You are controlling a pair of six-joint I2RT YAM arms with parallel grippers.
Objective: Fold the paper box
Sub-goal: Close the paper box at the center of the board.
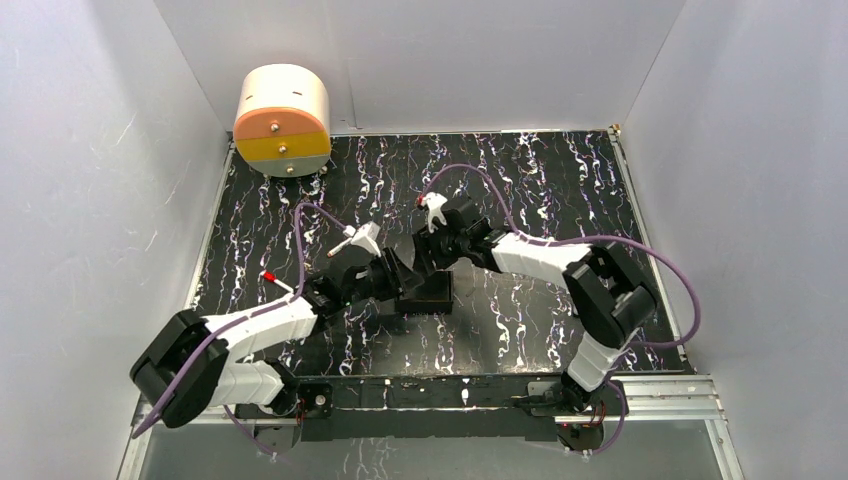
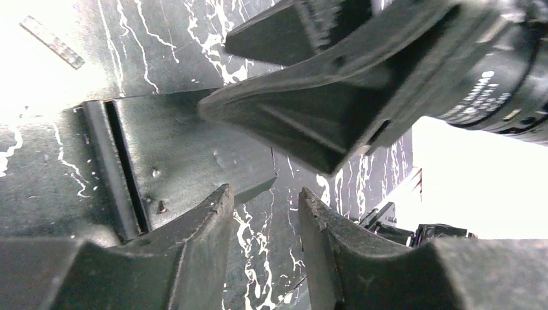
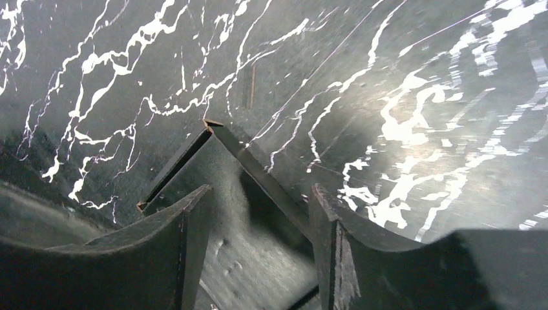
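The paper box (image 1: 435, 298) is matte black card and sits on the marbled surface at mid-table, where both arms meet. In the left wrist view its flat panel (image 2: 187, 152) has a raised flap along the left edge. My left gripper (image 2: 265, 206) is open just off the panel's near edge, with only marbled surface between its fingers. The right gripper's black fingers (image 2: 310, 110) hover over the panel from the upper right. In the right wrist view a box corner and thin upright wall (image 3: 258, 169) lie between the parted fingers of my right gripper (image 3: 258, 203), which is open over the box's inside.
A cream cylinder with an orange and yellow face (image 1: 283, 120) stands at the back left corner. White walls close in the left, back and right sides. A metal rail (image 1: 480, 390) runs along the near edge. A small grey strip (image 2: 52, 42) lies on the surface.
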